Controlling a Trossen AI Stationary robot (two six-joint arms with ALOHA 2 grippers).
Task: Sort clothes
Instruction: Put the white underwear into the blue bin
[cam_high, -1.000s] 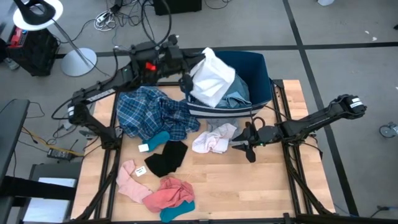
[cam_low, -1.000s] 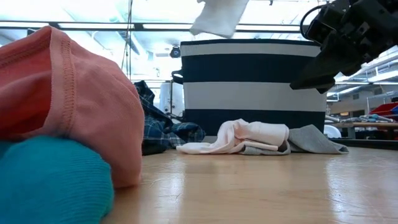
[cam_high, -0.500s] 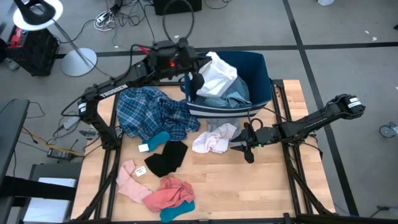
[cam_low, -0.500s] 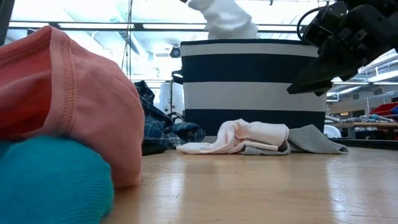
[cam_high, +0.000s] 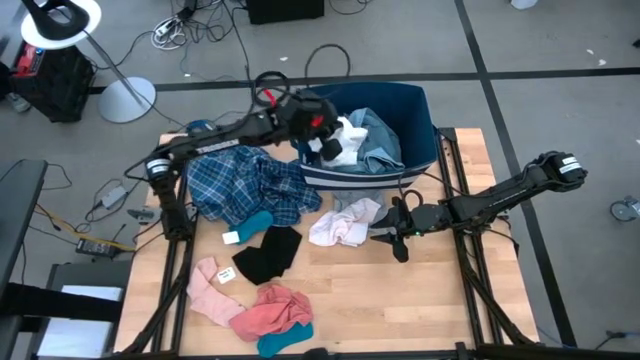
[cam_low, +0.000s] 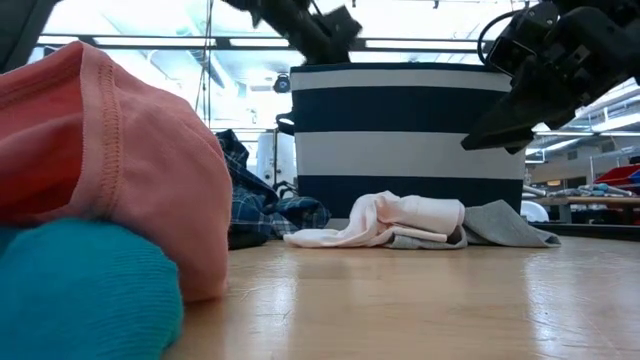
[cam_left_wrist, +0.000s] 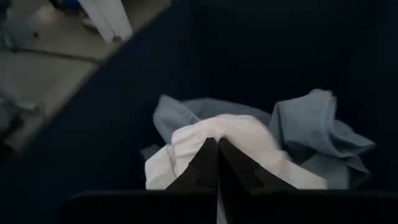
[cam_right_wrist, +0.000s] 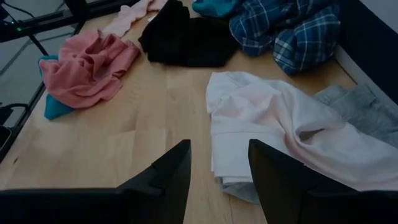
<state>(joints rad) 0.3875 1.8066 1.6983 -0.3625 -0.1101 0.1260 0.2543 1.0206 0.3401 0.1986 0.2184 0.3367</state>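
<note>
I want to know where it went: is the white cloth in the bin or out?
In. The white cloth lies inside the dark blue bin on a light blue garment, with the left pincer shut on it.

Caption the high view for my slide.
Left gripper shut on white garment inside dark blue bin; right gripper open beside pale pink garment.

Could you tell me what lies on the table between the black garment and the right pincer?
The pale pink-white garment lies between the black garment and the open right pincer, with bare wood on either side; the high view shows this.
</note>
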